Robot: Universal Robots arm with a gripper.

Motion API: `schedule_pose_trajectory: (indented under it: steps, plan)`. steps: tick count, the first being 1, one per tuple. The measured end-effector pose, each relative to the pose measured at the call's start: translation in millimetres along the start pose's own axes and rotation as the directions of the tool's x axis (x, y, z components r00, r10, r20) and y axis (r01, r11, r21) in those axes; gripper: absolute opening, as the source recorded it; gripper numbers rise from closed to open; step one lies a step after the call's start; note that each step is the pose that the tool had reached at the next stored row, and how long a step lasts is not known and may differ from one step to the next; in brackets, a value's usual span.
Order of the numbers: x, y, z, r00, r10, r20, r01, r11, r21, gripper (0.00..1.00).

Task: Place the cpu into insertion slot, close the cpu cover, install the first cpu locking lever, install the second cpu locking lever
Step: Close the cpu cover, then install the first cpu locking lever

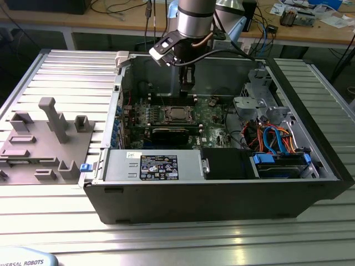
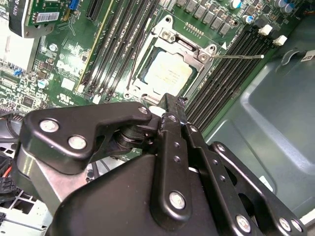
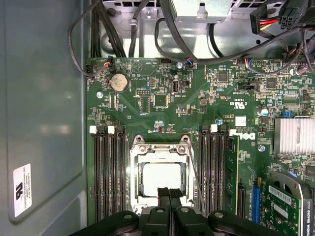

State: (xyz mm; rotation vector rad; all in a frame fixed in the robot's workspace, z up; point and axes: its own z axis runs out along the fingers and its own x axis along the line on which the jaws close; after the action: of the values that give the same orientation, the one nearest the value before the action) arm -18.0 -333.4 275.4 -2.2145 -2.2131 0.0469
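Hovering over the green motherboard (image 3: 147, 98), the clenched, empty gripper (image 3: 169, 193) hangs above the cpu (image 3: 160, 176), which is seated in the insertion slot (image 3: 132, 167) under the cpu cover (image 3: 158, 150); one locking lever (image 2: 238, 56) juts sideways.

A ribbed silvery metal worktop (image 1: 183, 238) is spread under the open computer case (image 1: 222, 197), with pale glare caught on its slats in front of the case. On the exterior view's left of the case a grey moulded fixture (image 1: 44, 141) is set; behind the case, a wooden desk (image 1: 66, 21) is strewn with cables (image 1: 119, 6) and papers (image 1: 335, 21).
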Motion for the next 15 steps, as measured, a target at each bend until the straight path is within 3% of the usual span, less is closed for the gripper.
schedule_pose_trajectory:
  steps: [15]
  plan:
    - [0.0, 0.0, -0.3, 1.0000, -0.009, 0.0005, 0.009, 1.0000, 0.0000, 0.11]
